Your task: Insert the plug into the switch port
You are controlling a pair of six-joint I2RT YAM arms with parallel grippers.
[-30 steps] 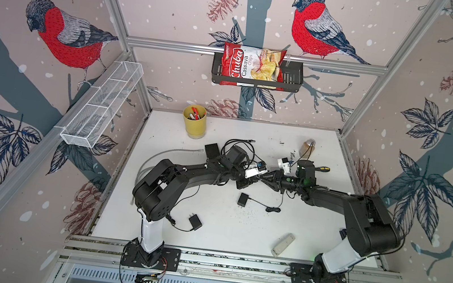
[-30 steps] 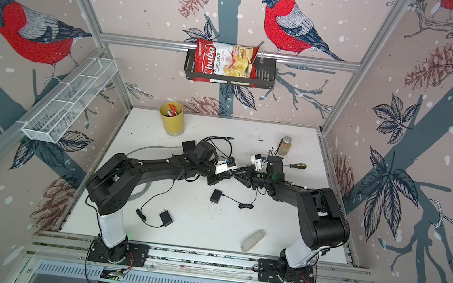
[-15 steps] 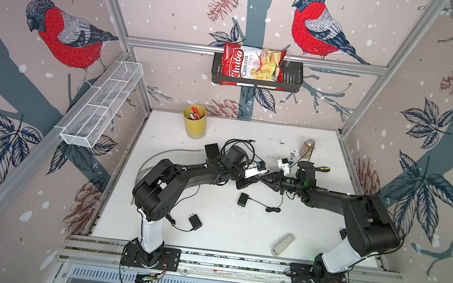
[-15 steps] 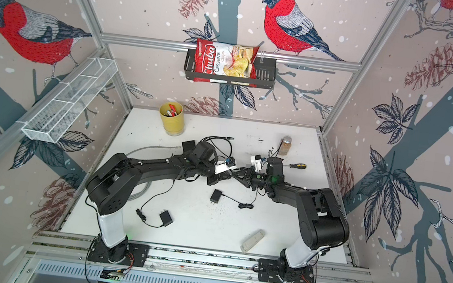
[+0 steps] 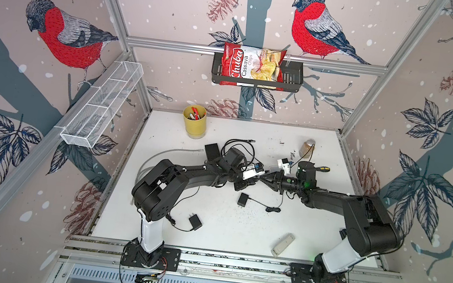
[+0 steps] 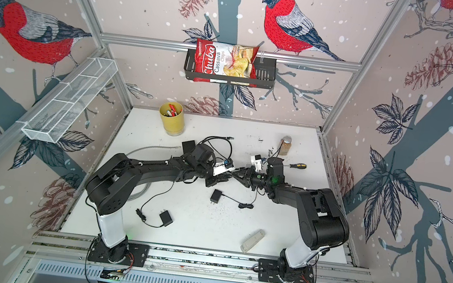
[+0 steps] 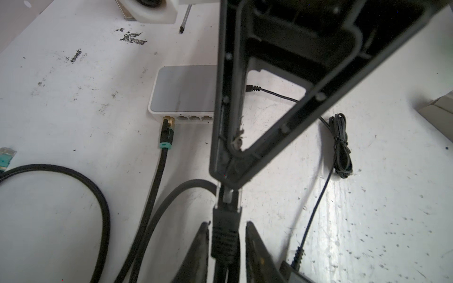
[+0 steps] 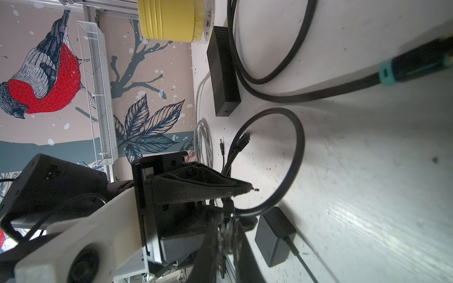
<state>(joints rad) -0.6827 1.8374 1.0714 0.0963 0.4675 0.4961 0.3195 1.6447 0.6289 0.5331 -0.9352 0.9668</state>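
White switch point(image 7: 183, 95) — ports show in left wrist view only.

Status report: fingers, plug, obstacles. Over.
Left fingers open around black clear-tipped plug. Right fingers shut on it. White flat switch: teal-collared plug in one port.

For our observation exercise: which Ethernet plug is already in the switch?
The teal-banded plug, seated in the white switch's end port; the black-booted plug is held short of the ports.

White switch point(image 7: 181, 95), black plug point(image 7: 224, 235), teal-banded black cable point(image 7: 157, 176), yellow cup point(image 5: 194, 123), red-bullfinch-patterned wallpaper point(image 5: 67, 35)
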